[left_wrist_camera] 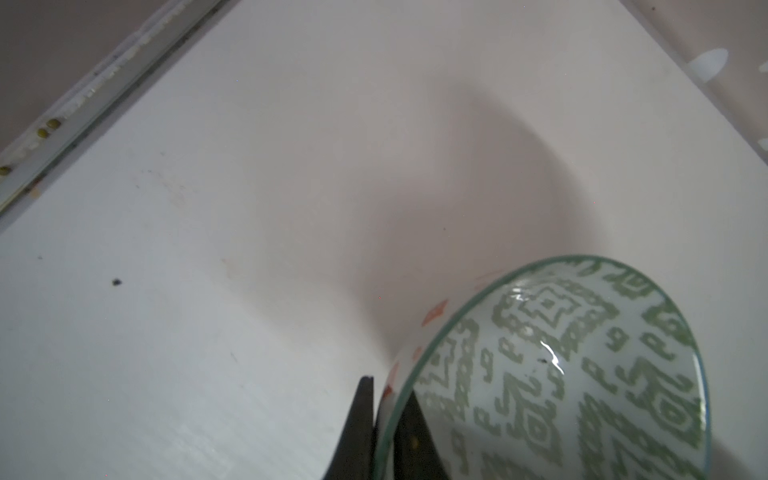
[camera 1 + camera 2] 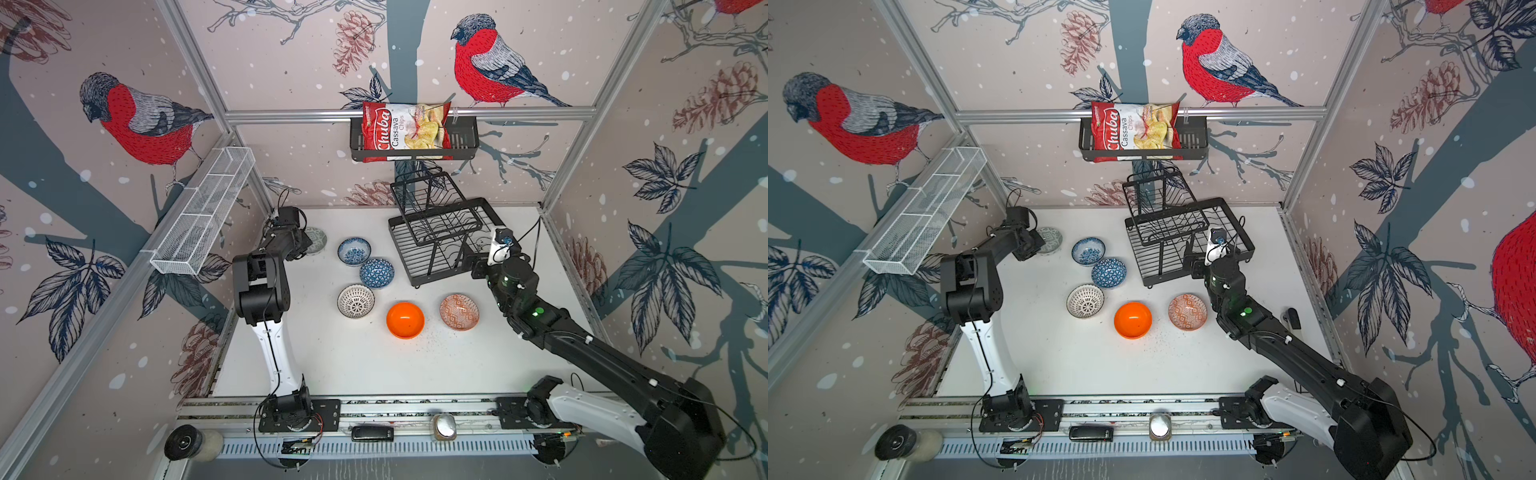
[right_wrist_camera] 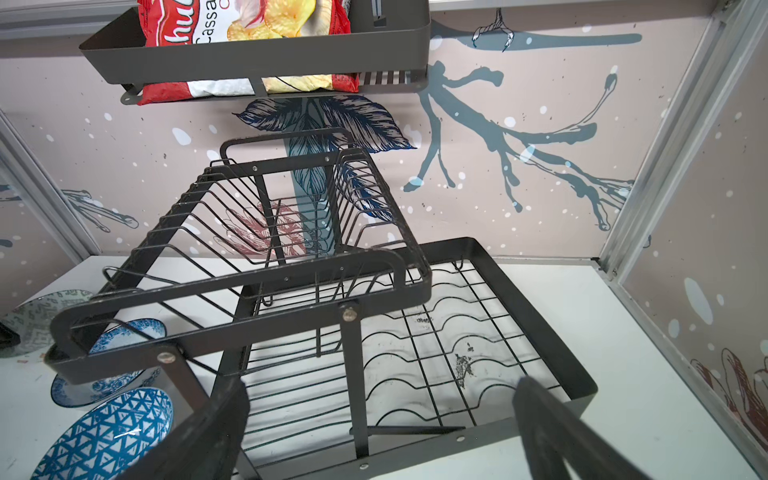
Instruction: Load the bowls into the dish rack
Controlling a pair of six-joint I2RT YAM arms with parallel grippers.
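1. Six small round bowls sit on the worktop (image 2: 332, 365), all outside the dish rack (image 3: 232, 291).
2. The grey-green bowl (image 1: 561, 374), glazed and glossy with a blocky maze-like pattern inside and orange-red marks on its white outer wall, is at the far left of the row, near the back wall.
3. The left end effector (image 1: 388, 399) pinches this bowl's thin rim, one dark finger outside the wall and one inside.
4. To its right come the blue-white floral bowl (image 2: 354, 250) and the blue triangle-patterned bowl (image 2: 376, 273), nearly touching.
5. Nearer the front lie the white bowl with black radial lines (image 2: 355, 301), the plain glossy orange bowl (image 2: 405, 320) and the orange-red geometric bowl (image 2: 459, 312).
6. The dish rack is black wire: a rectangular base tray with wavy slot wires, and a smaller raised shelf of V-shaped wires. Both tiers hold nothing.
7. The right end effector (image 3: 380, 384) is spread wide and empty, above the near edge of the base tray.
8. The worktop is matte white, with fine dark specks by the orange bowl.
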